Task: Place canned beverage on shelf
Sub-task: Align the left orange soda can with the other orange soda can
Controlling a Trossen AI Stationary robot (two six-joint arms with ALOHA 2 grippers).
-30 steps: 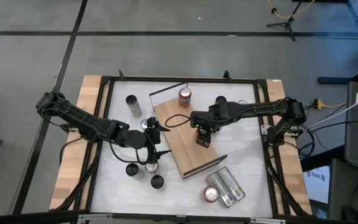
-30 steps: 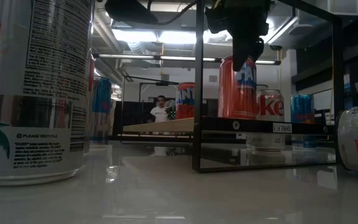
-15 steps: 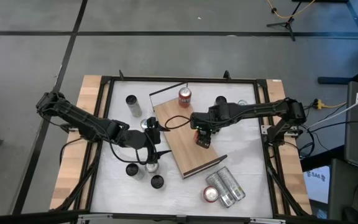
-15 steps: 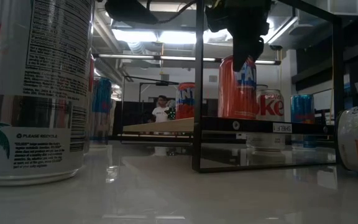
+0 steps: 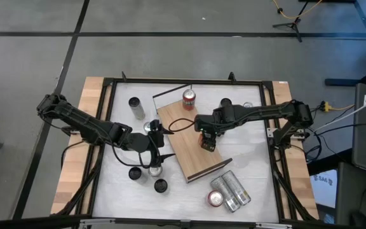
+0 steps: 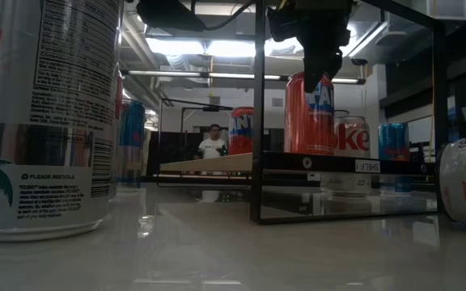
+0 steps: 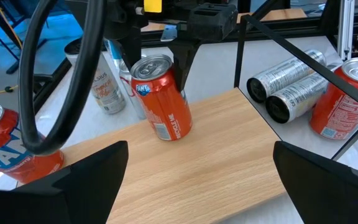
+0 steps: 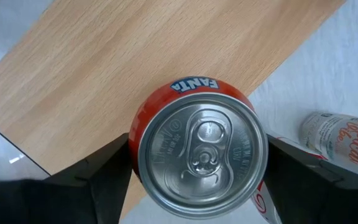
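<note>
The shelf [image 5: 192, 145], a light wooden board with a thin black rail at its far end, lies slantwise mid-table. An orange Fanta can [image 7: 162, 96] stands upright on it, its base on the wood. My right gripper [image 5: 207, 141] is over this can, shut on its top; the can also shows in the right wrist view [image 8: 201, 149] and the low view [image 6: 309, 113]. My left gripper [image 5: 162, 145] is open and empty beside the shelf's left edge, and its fingers frame the left wrist view [image 7: 197, 186]. A second red can [image 5: 189, 98] stands at the shelf's far end. My right gripper pinches the orange can's upper rim [image 8: 138, 146] between its two fingers [image 8: 98, 177], one on each side. The fingers come from above, pointing down. The can stays upright with its base on the shelf's wood.
Two silver cans [image 5: 234, 187] lie beside a red one [image 5: 215, 198] near the shelf's near right corner. Several cans stand left of the shelf [image 5: 136, 107], [image 5: 135, 173], [image 5: 161, 186]. A tall can [image 6: 43, 113] fills the low view's left. A person [image 6: 213, 145] stands far off.
</note>
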